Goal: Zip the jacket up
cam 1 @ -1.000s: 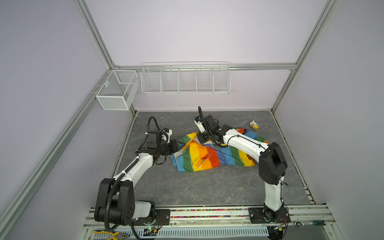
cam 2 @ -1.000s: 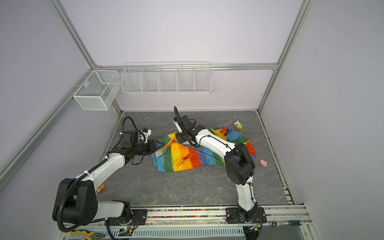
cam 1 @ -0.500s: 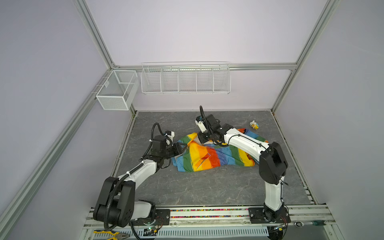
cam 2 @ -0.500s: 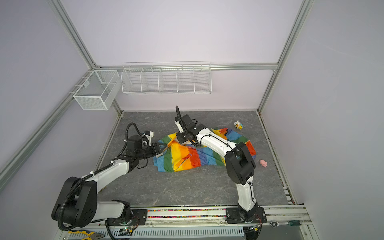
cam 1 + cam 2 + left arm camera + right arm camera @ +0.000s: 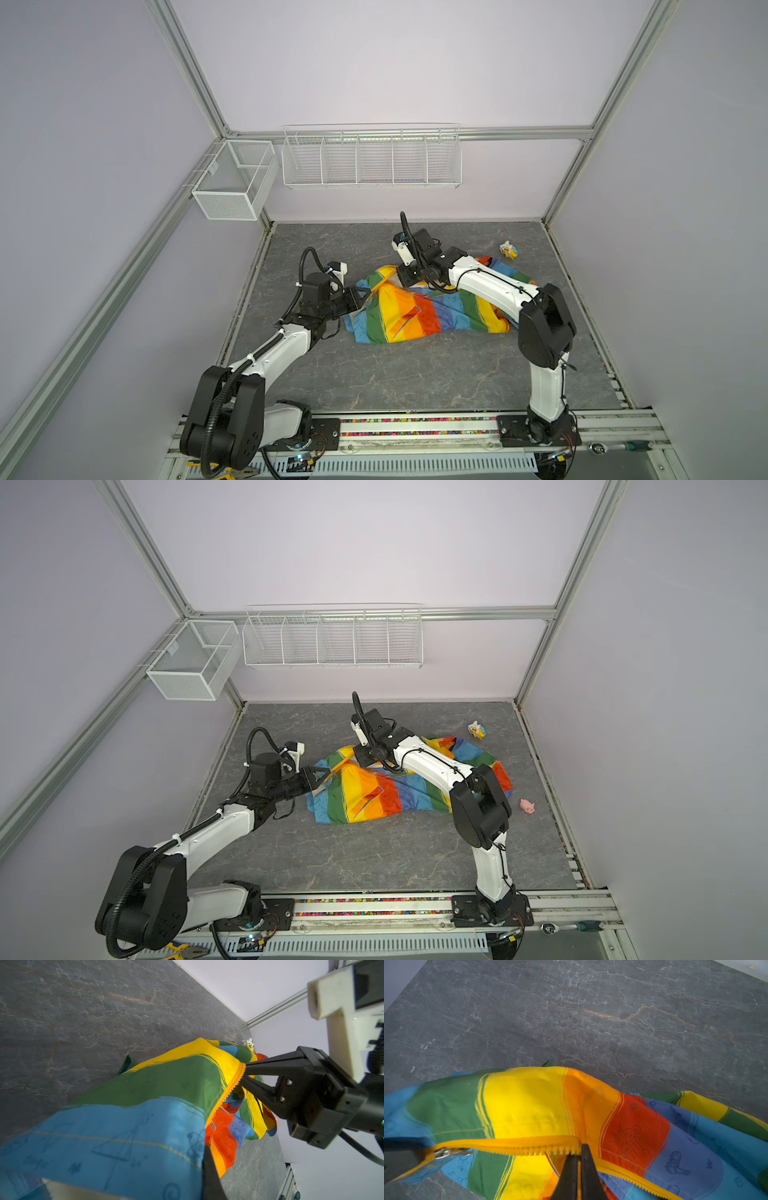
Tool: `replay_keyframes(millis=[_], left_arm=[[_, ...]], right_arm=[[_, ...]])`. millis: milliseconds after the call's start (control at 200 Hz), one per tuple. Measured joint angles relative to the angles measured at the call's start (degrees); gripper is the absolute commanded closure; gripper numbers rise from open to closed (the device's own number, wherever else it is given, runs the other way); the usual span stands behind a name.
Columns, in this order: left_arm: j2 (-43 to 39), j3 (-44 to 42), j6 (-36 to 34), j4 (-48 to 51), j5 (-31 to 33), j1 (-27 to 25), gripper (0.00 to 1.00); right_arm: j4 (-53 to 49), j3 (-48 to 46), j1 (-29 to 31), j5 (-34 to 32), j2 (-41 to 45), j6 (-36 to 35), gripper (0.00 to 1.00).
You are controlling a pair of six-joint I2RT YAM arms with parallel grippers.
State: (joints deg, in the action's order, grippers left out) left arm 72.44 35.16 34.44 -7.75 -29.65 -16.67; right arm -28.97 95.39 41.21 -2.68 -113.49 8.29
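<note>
The striped jacket (image 5: 419, 311) (image 5: 374, 791) lies crumpled mid-table in both top views. My left gripper (image 5: 368, 296) is at its left edge, shut on the fabric. In the left wrist view blue cloth (image 5: 124, 1147) drapes over the jaws and only one finger (image 5: 211, 1180) shows. My right gripper (image 5: 578, 1159) is shut on the orange zipper tape (image 5: 517, 1145) at the jacket's far edge, holding it lifted. In the right wrist view the metal slider (image 5: 446, 1152) sits at the tape's end beside the left gripper's dark finger (image 5: 402, 1159).
A small white-yellow toy (image 5: 508, 250) stands at the back right. A pink toy (image 5: 527, 806) lies right of the jacket. A wire rack (image 5: 371, 158) hangs on the back wall and a mesh box (image 5: 235, 183) on the left wall.
My left gripper has stayed at the jacket's left edge, closed on the fabric. The right gripper has kept its hold on the zipper tape, almost still.
</note>
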Motion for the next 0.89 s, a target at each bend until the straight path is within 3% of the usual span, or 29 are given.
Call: replay_keyframes(millis=[285,525,580,660,820,895], left_arm=[[-1.0,8.0,-1.4,10.8,-1.3,2.3,1.0],[-1.0,9.6,-2.4,17.3,-4.0,4.4,1.0],[-1.0,9.7,-2.4,17.8,-4.5,4.6,1.0],[-1.2,9.9,-2.7,19.9,-4.5,5.3,1.0],[-1.2,9.9,-2.9,23.1,-4.1,6.4,1.0],[-1.2,9.9,-3.1,23.5,-4.3,6.4,1.0]], right_arm=[[-3.2,0.0,0.4,-4.4,1.9,-3.1,0.93],[-4.0,0.0,1.5,-5.2,6.1,-5.5,0.93],[-4.2,-0.1,1.5,-5.0,6.6,-5.6,0.86],[-4.3,-1.0,0.8,-5.7,7.3,-5.2,0.64],[-4.7,-6.2,-3.9,-8.3,10.4,-4.0,0.43],[-4.9,-8.9,-6.1,-9.1,12.2,-2.1,0.4]])
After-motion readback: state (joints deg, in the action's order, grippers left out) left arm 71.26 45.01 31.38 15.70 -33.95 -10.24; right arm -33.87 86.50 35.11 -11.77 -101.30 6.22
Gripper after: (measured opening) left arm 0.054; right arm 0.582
